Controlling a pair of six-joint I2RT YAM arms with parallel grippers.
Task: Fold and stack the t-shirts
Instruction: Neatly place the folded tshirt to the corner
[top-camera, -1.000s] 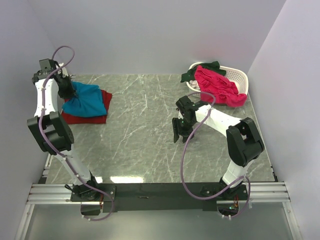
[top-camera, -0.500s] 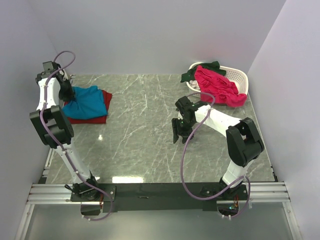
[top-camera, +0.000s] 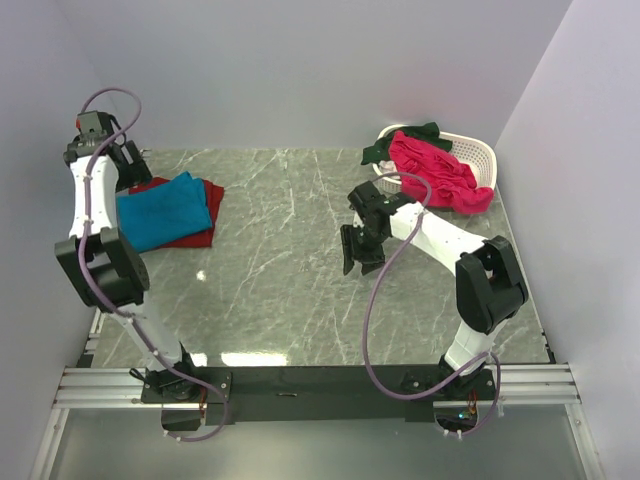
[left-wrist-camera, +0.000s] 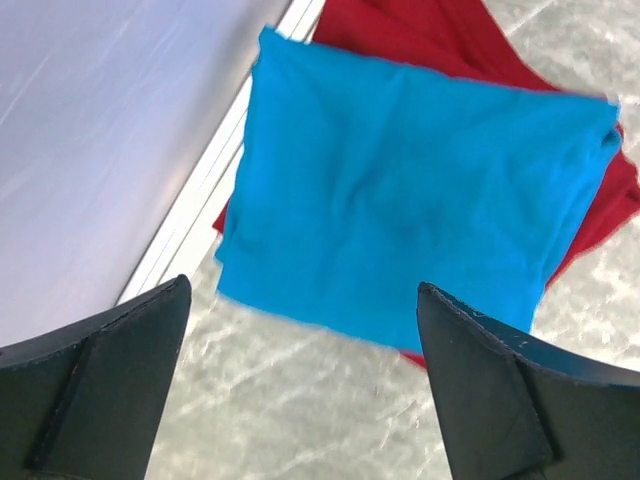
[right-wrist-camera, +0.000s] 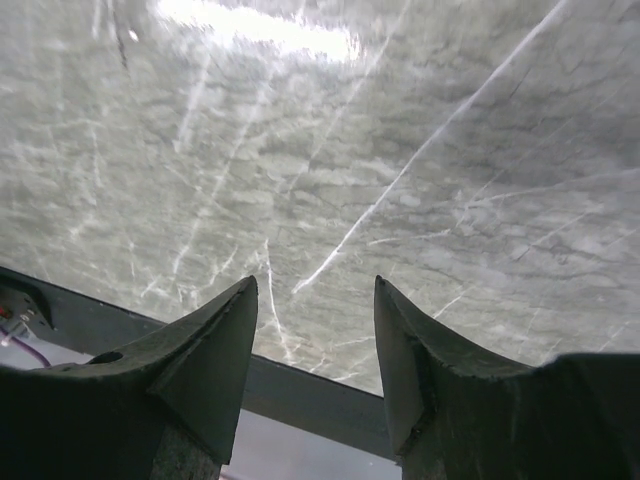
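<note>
Far-left corner of the table (top-camera: 290, 290): the teal-blue t-shirt (top-camera: 160, 208) lies folded flat on the dark red t-shirt (top-camera: 205, 218). Red shows along the far and right sides of the teal one.

- Left gripper (left-wrist-camera: 302, 300) hangs above the pair with fingers spread wide and nothing between them.
- Right gripper (right-wrist-camera: 315, 290) hovers over bare marble near mid-table, fingers parted and empty.
- Bright pink t-shirt (top-camera: 440, 172) is draped over the white basket (top-camera: 478, 150) at the far-right corner. The dark green t-shirt (top-camera: 395, 145) hangs off the basket's left rim.

Step in hand, as I judge it: the teal shirt is laid on the stack and the left arm should clear off. It would do best to go straight up and then inward, so no finger drags a fold open. The teal shirt sits askew on the red one, so a light squaring nudge may help.

Edges and room:
- The stack sits close to the left edge, with the rail (left-wrist-camera: 190, 230) and the wall just beside it, so there is little slack on that side.
- Centre and near half give open marble for spreading the next shirt.
- The pink shirt is the likely next pick and is near the right arm.
- Watch that the basket rim does not catch the cloth.
</note>
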